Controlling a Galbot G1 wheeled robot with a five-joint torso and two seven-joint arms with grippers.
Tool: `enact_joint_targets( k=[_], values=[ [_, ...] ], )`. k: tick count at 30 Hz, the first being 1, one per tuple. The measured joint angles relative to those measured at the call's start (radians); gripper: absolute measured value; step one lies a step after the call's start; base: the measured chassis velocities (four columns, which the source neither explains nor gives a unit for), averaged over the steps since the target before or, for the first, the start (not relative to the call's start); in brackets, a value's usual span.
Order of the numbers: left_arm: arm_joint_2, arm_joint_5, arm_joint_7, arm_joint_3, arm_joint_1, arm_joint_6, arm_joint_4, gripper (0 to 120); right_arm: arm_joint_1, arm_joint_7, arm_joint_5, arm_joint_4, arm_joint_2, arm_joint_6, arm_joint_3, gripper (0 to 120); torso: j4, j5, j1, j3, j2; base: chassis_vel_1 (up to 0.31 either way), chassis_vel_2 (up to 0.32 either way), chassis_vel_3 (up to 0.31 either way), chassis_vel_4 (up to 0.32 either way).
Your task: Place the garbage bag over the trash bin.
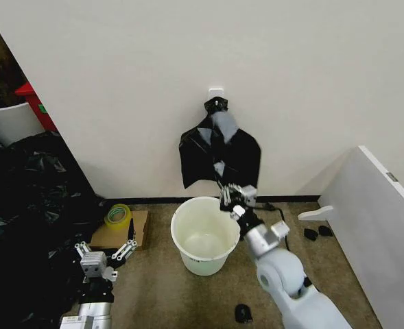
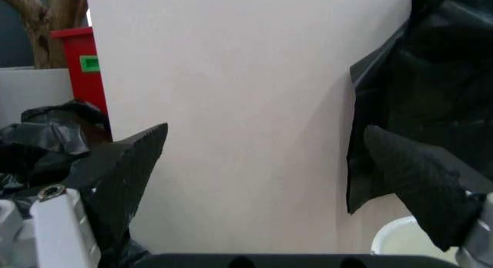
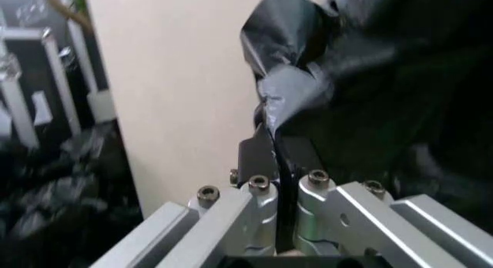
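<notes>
Jaws of the right gripper (image 1: 227,189) pressed together on the lower hem of the thin, glossy black plastic garbage bag (image 1: 219,152), seen closest in the right wrist view, where the two dark pads (image 3: 271,155) meet with a fold of film between them. Jaws of the left gripper (image 1: 105,249) spread wide, holding nothing, parked low and well to the left of the small round white plastic trash bin (image 1: 204,234).

Hanging flat against the wall straight above the bin, knotted top caught on a small white wall hook (image 1: 216,91), bottom edge ending just above the bin's far rim. Right gripper right at that far rim, pinching the hem. A roll of yellow tape (image 1: 118,214) on a piece of brown cardboard (image 1: 119,231) lying just left of the bin (not part of the job).

Judged step: taking the bag off the hook. Best done by keeping the pinch firm, lifting slightly to clear the knot before pulling away from the wall, since thin film tears or slips easily. Worth bringing the idle left gripper toward the bin to catch the opposite hem, so the mouth can be opened over the rim.
</notes>
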Motion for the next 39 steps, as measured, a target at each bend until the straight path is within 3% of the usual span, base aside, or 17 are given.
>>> enact_joint_targets(
  k=[12, 39],
  values=[
    [0.005, 0.002, 0.0, 0.007, -0.002, -0.004, -0.002, 100, -0.168, -0.14, -0.237, 0.014, -0.101, 0.178, 0.018, 0, 0.0, -0.0002, 0.0, 0.0, 0.0, 0.0, 0.0, 0.0, 0.0],
    [0.002, 0.009, -0.002, 0.012, -0.001, -0.009, -0.001, 100, -0.242, -0.267, -0.39, -0.013, -0.134, 0.38, 0.061, 0, 0.0, -0.0002, 0.0, 0.0, 0.0, 0.0, 0.0, 0.0, 0.0]
  ],
)
